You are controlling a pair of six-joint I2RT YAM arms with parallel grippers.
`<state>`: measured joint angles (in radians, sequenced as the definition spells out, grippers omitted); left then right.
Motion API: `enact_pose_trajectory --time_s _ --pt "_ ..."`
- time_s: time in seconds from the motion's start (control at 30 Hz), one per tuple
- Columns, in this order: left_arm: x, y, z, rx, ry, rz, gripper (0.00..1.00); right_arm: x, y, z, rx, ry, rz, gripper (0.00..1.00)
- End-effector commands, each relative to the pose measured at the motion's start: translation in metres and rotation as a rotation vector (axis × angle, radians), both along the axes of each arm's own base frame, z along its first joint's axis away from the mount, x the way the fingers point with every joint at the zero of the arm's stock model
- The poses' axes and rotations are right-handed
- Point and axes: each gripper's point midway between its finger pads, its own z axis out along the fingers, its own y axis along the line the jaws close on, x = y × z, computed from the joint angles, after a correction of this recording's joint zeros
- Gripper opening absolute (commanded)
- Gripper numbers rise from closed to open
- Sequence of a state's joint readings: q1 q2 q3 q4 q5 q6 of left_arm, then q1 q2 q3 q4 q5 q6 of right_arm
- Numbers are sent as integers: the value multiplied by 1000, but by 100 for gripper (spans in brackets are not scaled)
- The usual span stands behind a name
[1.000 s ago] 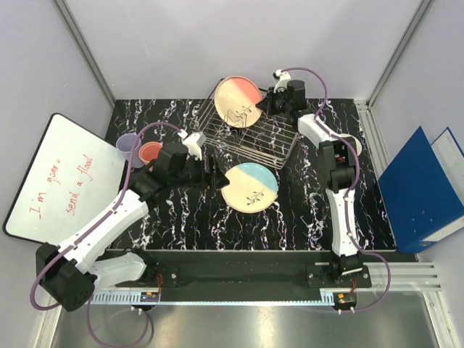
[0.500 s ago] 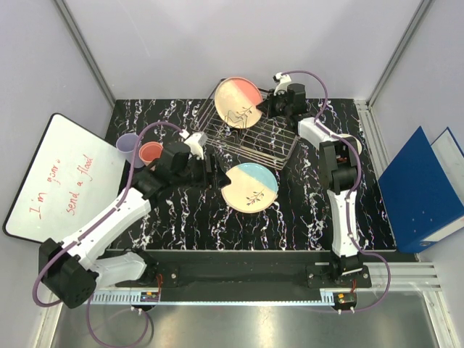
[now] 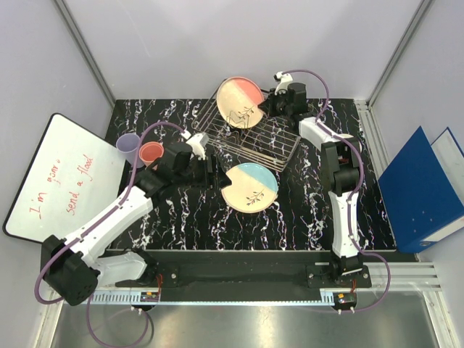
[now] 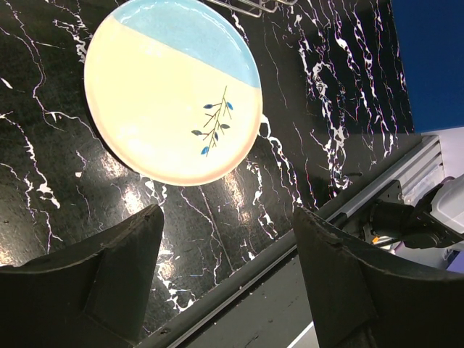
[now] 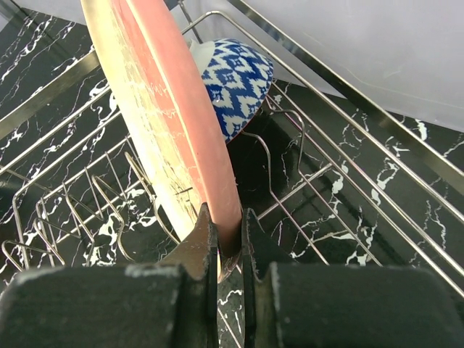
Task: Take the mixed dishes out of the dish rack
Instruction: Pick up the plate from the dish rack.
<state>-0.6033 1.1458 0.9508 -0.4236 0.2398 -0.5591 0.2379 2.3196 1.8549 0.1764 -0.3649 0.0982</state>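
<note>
The silver wire dish rack [image 3: 279, 139] stands at the back middle of the table. My right gripper [image 3: 267, 103] is shut on the rim of the cream/pink plate [image 3: 239, 101], held on edge in the rack; the wrist view shows the plate [image 5: 163, 116] clamped between my fingers [image 5: 226, 235]. A blue-white patterned bowl [image 5: 235, 80] sits in the rack [image 5: 319, 181] behind it. The cream/blue plate [image 3: 250, 187] lies flat on the table before the rack, also in the left wrist view [image 4: 170, 90]. My left gripper [image 3: 214, 174] is open and empty just left of it.
A lavender cup [image 3: 129, 147] and a pink cup [image 3: 151, 154] stand on the table at the left. A whiteboard [image 3: 61, 177] leans at the far left. Blue binders [image 3: 424, 190] lie at the right. A small white item [image 3: 353, 143] sits right of the right arm.
My right gripper still holds the cream/pink plate in the rack. My left arm has barely moved beside the cream/blue plate.
</note>
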Motion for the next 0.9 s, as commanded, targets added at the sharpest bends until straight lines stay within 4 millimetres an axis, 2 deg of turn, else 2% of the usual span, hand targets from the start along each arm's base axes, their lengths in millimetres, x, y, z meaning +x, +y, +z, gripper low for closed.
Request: enact_pose_trajectory --time_s 0.0,0.3,0.47,0.57,0.7,0.87 --pt "2 -4 18 -54 -56 -7 75 5 -21 182 125 -345 -103 0" --pt "1 -3 20 -61 -56 0 75 -7 -23 213 130 -390 -97 0" --pt "0 -2 19 -62 -60 7 75 -11 -24 224 134 -402 -95 0" --pt "1 1 21 -60 -71 23 75 -17 -24 239 149 -418 -92 0" --pt "5 2 24 -60 -86 34 75 -30 -26 265 172 -439 -95 0" --pt "14 1 38 -107 -115 86 75 -50 -29 285 227 -410 -94 0"
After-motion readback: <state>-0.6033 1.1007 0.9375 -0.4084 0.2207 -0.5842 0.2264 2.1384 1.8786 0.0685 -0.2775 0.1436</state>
